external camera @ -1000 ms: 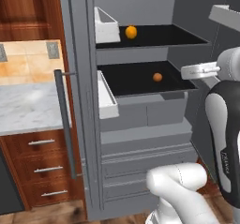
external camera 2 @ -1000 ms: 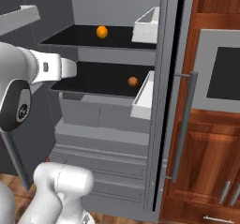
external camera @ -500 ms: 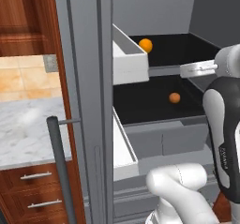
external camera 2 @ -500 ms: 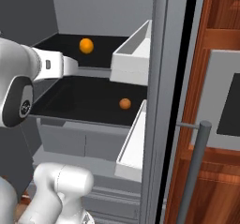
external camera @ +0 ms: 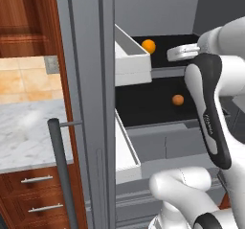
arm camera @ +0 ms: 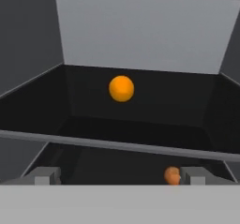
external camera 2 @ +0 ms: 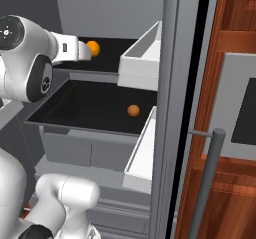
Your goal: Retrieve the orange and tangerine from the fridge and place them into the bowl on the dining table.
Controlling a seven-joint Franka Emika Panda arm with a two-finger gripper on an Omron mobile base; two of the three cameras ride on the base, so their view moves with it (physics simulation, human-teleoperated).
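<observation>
Fridge (external camera: 91,79): grey, doors swung wide; interior with black shelves and white door bins exposed.
Upper shelf (external camera 2: 107,45): black; carries the larger orange fruit (external camera: 149,46) toward the rear, clear of the walls.
Lower shelf (external camera: 143,103): black; carries the smaller orange fruit (external camera: 178,99), resting alone near the middle of the shelf.
Fruit relation: larger fruit sits above and behind the smaller one; the two are well apart, on separate shelves.
Door bins: white bin (external camera: 129,58) level with the upper shelf; second white bin (external camera: 125,151) below it, level with the lower shelf.
Claw (arm camera: 119,177): fingers spread fully apart, nothing between them; positioned in front of the upper shelf edge, not touching either fruit.
Hand view: larger fruit ahead and centred above the shelf lip; smaller fruit beside the right fingertip (arm camera: 194,176), on the shelf below.
Door handle (external camera 2: 205,183): dark vertical bar, close to the camera.
Desk (external camera: 28,132): marble top left of the fridge, wooden drawers (external camera: 40,206) beneath.
</observation>
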